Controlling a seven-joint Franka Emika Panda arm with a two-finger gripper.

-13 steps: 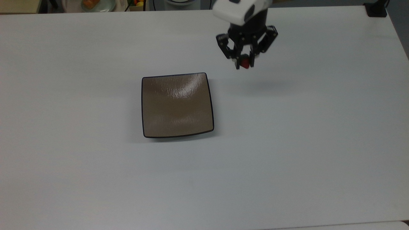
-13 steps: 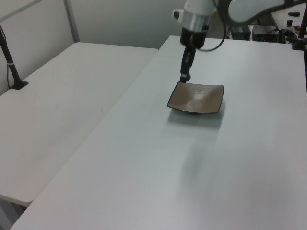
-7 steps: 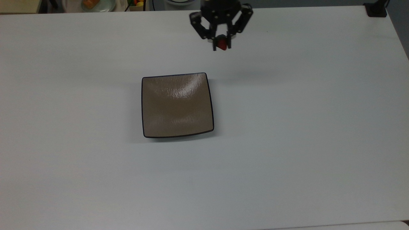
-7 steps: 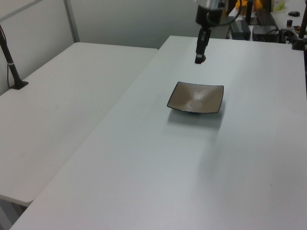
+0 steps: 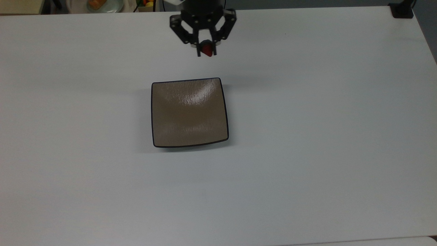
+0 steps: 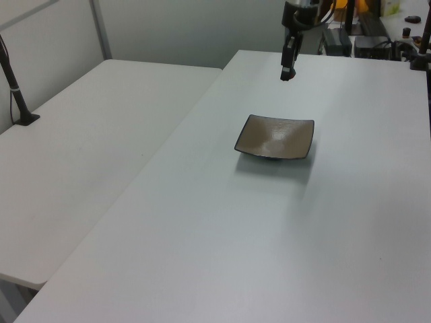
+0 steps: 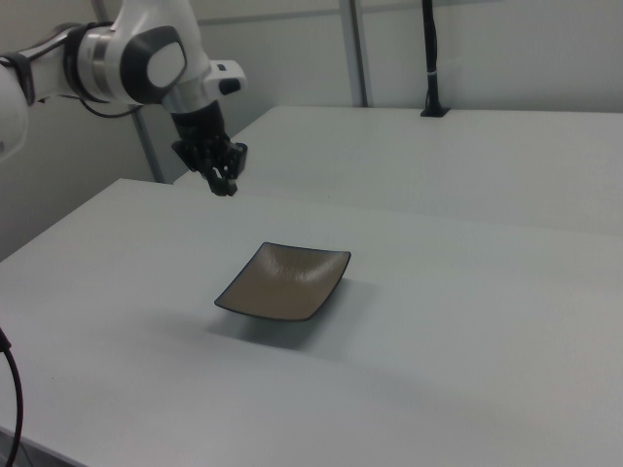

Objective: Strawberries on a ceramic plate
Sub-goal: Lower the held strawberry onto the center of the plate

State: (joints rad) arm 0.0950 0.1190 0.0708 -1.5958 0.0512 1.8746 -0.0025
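Top view: strawberry (image 5: 207, 51) pinched between the pincer's (image 5: 206, 52) fingertips.

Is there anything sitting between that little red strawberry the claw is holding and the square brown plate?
Nothing visible: the small red strawberry hangs in the gripper above bare white table, and the square tan-brown ceramic plate is empty.

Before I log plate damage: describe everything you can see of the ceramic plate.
The ceramic plate is square, glossy tan-brown with a thin dark rim and slightly upturned corners. It looks intact, with light glare near one corner. It sits flat and empty on the white table, touching nothing else. The gripper, holding the strawberry, hangs apart from it.
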